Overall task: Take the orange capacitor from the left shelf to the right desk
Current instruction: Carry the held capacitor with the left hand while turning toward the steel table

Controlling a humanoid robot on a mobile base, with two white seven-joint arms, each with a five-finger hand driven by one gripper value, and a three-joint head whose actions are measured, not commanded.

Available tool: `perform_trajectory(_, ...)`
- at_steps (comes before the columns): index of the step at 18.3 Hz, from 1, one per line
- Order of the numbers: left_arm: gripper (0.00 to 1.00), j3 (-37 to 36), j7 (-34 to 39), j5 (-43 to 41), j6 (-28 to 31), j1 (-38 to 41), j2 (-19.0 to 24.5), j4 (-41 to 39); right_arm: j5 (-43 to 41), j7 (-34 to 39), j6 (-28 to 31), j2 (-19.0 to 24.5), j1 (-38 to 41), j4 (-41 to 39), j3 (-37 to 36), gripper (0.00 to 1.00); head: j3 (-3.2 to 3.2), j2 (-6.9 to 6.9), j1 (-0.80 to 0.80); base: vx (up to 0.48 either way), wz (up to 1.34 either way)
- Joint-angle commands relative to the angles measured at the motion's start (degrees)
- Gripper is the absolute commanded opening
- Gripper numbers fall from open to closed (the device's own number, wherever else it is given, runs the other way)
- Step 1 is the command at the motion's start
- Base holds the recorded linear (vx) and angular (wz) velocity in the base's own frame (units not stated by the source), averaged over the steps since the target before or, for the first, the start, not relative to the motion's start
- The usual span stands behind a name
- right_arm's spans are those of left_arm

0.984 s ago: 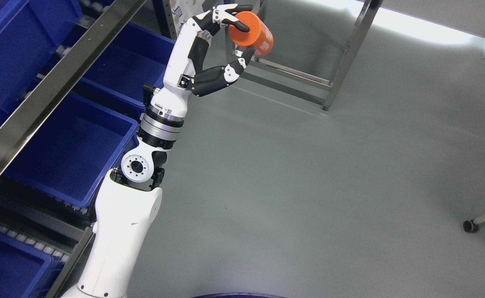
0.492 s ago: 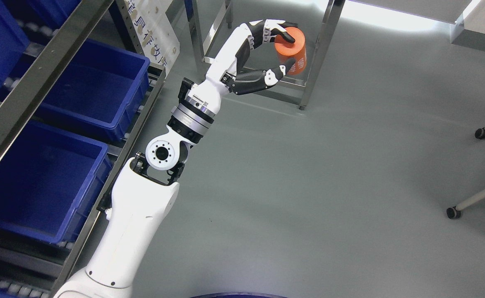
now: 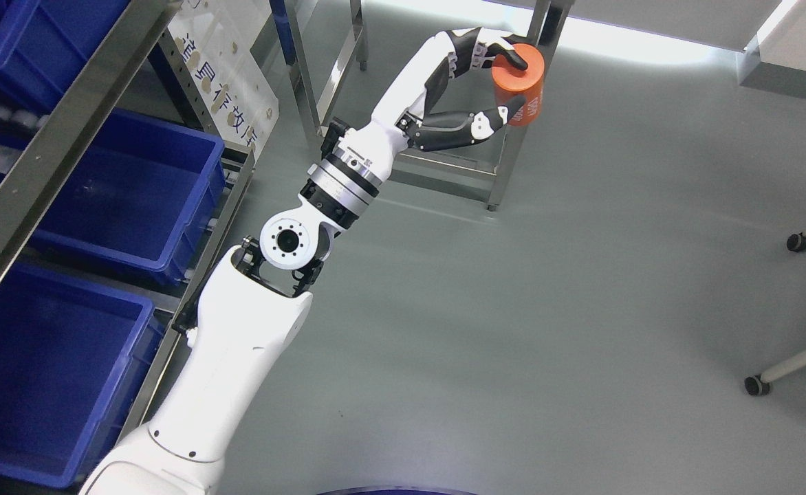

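While the carry runs rightward, the scene reads so:
Shelf [image 3: 66, 130]: far left, holding blue bins [image 3: 128, 185], well apart from the load.
Left hand [image 3: 496, 86]: reaching up and right, fingers on top and thumb below, pinching the orange capacitor [image 3: 521, 84].
Capacitor: in the air before a steel frame leg [image 3: 513, 155], long axis near upright, over the floor.
Worktop [image 3: 788, 48]: upper right corner, well apart to the capacitor's right.
Right hand: not visible.

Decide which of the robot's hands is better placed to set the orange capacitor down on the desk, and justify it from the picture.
Left. The left hand already grips the orange capacitor, raised over the floor beyond the shelf. No right arm is in view.
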Motion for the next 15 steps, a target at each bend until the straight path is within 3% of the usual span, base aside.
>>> perform_trajectory(1,0.03,-3.37,0.02,0.61,2.03,-6.15,1.00,4.27,0.00,-0.04,-0.01,-1.00,-0.08,-1.93,-0.61,1.00,0.00,0.00,0.00,0.375,0.03)
perform_trajectory(15,0.03,-3.37,0.02,0.09,3.18,-15.91,1.00,19.03,0.00,-0.04,-0.01,-1.00,-0.08,-1.93,-0.61,1.00,0.00,0.00,0.00,0.377,0.00)
